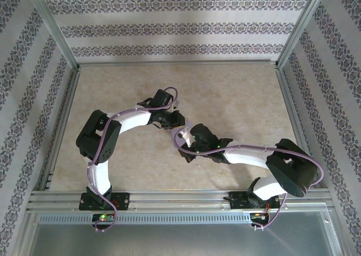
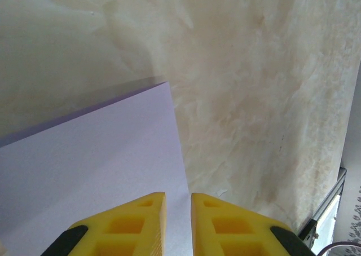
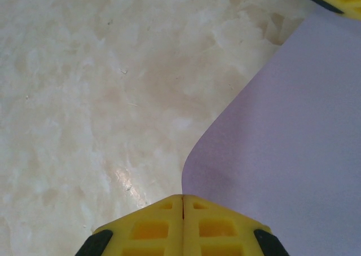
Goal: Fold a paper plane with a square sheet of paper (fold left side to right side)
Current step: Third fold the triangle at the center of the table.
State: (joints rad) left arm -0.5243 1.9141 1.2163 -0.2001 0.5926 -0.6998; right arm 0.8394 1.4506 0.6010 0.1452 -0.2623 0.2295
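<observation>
Lavender paper lifted up, mid-bench, between two arms.
The square sheet of paper point(image 3: 293, 126) curls up off the bench point(image 3: 84, 70). The right jaws are pressed tight together on its edge, and the sheet spreads away to their right. The left jaws stand a little apart. The sheet's side edge runs straight into their gap, and the paper lies to their left. Both sets of jaws are right at the sheet. I think the left jaws must pinch next, so the left side can swing over to the right.
</observation>
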